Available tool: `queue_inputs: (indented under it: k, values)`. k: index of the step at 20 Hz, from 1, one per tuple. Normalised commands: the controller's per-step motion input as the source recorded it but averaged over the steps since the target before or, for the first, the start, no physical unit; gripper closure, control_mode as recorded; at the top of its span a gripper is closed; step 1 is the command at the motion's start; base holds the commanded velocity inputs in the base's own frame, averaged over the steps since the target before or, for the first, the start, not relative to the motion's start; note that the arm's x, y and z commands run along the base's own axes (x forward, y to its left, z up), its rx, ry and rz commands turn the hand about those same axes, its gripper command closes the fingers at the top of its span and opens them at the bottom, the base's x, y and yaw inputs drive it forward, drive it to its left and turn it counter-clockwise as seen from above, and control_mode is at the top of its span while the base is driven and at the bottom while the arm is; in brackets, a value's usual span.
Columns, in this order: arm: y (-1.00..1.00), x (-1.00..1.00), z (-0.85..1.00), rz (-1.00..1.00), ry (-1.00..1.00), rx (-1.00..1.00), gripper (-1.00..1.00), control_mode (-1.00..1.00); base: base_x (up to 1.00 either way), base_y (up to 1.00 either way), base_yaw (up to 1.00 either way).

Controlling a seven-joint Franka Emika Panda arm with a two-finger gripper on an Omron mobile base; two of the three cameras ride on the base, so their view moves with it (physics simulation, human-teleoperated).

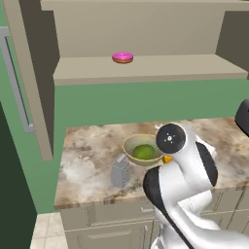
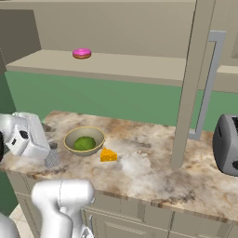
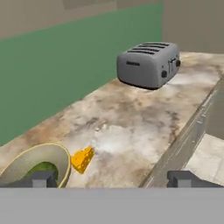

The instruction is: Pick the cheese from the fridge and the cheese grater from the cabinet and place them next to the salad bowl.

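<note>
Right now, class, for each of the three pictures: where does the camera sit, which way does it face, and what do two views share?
Left base view: behind the arm's left, facing the counter and cabinet; white arm lower right.
Right base view: behind its right, same counter; arm lower left.
Hand view: on the hand, looking along the counter toward the toaster; claw tips at bottom.
Shared: salad bowl, cheese.

Orange-yellow cheese (image 2: 109,155), tan-yellow salad bowl (image 2: 84,140) (green lump inside), grey cheese grater (image 1: 120,171), marbled brown-white counter (image 2: 153,172)
</note>
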Motion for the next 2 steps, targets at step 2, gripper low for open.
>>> queue_inputs:
  k: [2]
  values:
    - [-0.35,-1.0,0.32,0.14,0.08,0.08,-1.0,-1.0,0.0,0.0,0.0]
